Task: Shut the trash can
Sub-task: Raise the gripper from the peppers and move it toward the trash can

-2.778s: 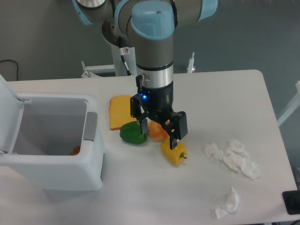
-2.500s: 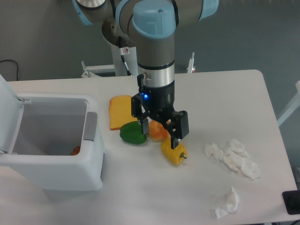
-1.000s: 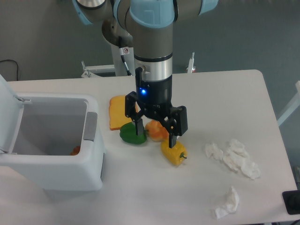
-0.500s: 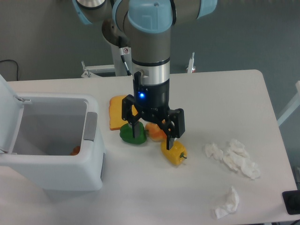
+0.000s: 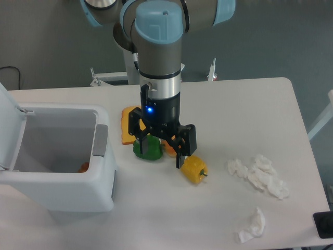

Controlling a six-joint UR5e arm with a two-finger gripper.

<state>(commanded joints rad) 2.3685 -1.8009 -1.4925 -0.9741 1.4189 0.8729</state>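
Right now my gripper (image 5: 160, 151) hangs with its fingers spread and empty, above the green pepper (image 5: 148, 150). Well off beside it, I see the trash can (image 5: 60, 159) with its lid (image 5: 8, 112) raised.

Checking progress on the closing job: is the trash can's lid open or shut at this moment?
Open. The trash can shows its grey interior, and its lid stands raised at the left edge. The hand is away over the food.
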